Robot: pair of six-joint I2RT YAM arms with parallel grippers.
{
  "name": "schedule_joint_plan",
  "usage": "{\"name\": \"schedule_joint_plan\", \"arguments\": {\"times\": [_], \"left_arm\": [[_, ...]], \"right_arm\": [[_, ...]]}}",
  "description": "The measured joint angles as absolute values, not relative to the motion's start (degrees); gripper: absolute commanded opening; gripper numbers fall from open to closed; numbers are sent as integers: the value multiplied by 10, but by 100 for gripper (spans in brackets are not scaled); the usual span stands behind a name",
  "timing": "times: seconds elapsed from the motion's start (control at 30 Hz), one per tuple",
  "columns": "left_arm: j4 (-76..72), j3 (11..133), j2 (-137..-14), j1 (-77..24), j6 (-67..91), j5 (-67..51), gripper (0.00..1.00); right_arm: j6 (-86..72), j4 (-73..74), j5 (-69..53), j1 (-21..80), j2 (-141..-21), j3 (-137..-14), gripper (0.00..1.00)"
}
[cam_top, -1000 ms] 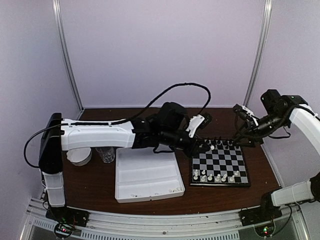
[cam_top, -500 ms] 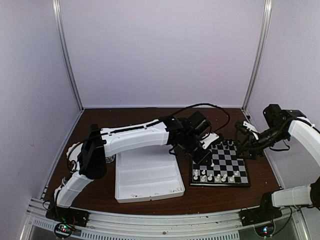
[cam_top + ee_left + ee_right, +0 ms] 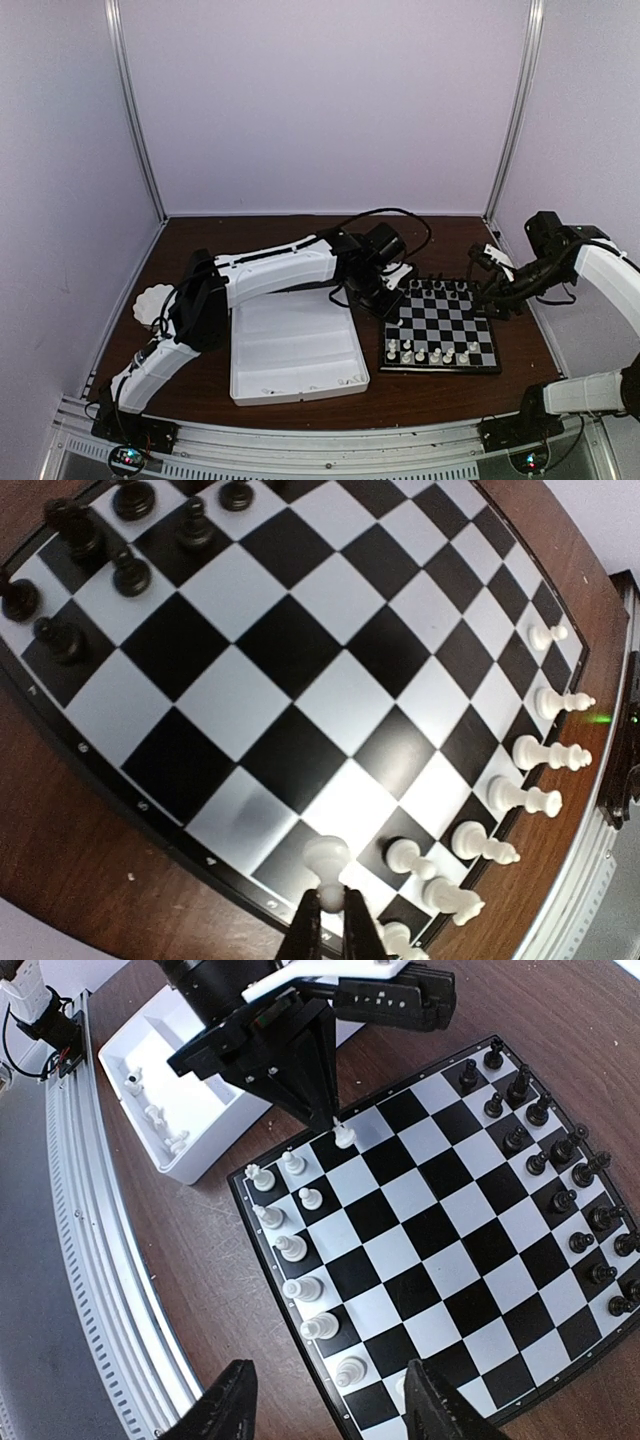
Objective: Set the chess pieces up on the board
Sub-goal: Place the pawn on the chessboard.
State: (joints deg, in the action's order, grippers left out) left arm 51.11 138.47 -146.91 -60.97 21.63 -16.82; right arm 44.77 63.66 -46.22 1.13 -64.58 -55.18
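The board (image 3: 493, 345) lies right of centre, and also shows in the left wrist view (image 3: 150, 810) and the right wrist view (image 3: 240, 1210). Black pieces (image 3: 440, 287) stand along its far rows. White pieces (image 3: 430, 353) stand along its near rows. My left gripper (image 3: 395, 300) is shut on a white pawn (image 3: 327, 858), held by its head over the board's left edge squares; the pawn also shows in the right wrist view (image 3: 345, 1138). I cannot tell whether it touches the board. My right gripper (image 3: 330, 1410) is open and empty, above the board's right side.
A white three-compartment tray (image 3: 290, 350) lies left of the board, with a few white pieces (image 3: 150, 1115) in its near compartment. A white round object (image 3: 155, 300) sits at the far left. A metal rail (image 3: 90, 1260) runs along the table's near edge.
My left arm has come down. Its gripper, with the white pawn, went out over the board's left squares, then drew back toward the left rim. The right gripper dropped slightly.
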Motion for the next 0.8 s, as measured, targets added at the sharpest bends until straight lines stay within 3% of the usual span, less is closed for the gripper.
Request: {"name": "schedule_joint_plan", "arguments": {"times": [0.53,0.8], "left_arm": [[526,1394,-1494,-592,259,-181,6],[527,1403,-1497,-592,265,-191,22]], "right_arm": [[446,631,-463,11,-644,-548,53],[446,630,-464,11,-649,-548,53]]}}
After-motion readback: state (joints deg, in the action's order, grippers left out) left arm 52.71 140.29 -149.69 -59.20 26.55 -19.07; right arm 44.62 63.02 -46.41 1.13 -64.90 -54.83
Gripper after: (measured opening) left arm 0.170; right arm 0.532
